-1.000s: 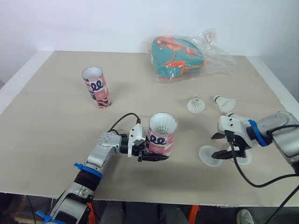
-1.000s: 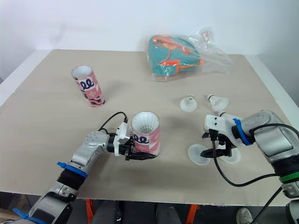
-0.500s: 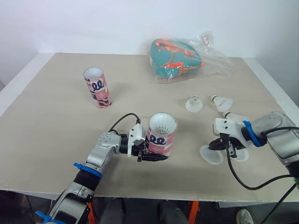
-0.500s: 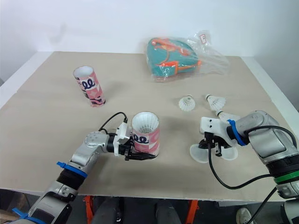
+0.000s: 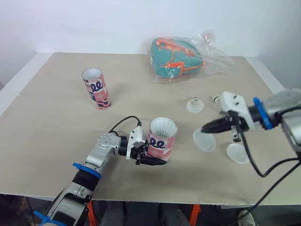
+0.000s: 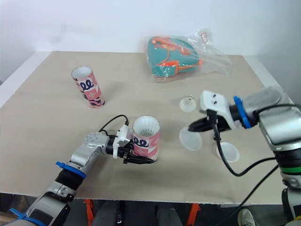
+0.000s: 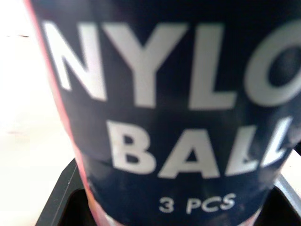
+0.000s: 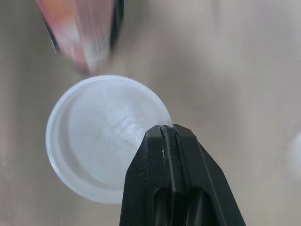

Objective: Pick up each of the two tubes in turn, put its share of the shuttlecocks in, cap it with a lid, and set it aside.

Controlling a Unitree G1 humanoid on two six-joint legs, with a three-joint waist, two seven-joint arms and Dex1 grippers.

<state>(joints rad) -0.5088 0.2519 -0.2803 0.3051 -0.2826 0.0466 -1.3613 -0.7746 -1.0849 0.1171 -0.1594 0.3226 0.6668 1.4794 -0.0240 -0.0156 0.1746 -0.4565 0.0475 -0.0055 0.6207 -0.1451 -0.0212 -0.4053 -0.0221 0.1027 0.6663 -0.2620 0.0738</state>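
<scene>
Translucent plastic lid (image 5: 205, 141) in the air: capping the first tube looks to be the step in hand.
The right gripper (image 5: 204, 128) pinches the lid's rim, fingers pressed almost together, near the pink tube (image 5: 162, 141). The left gripper (image 5: 151, 158) clasps that tube low down, white feathers showing at its mouth. Next, I'd say, the lid needs levelling over that mouth and pressing on.
</scene>
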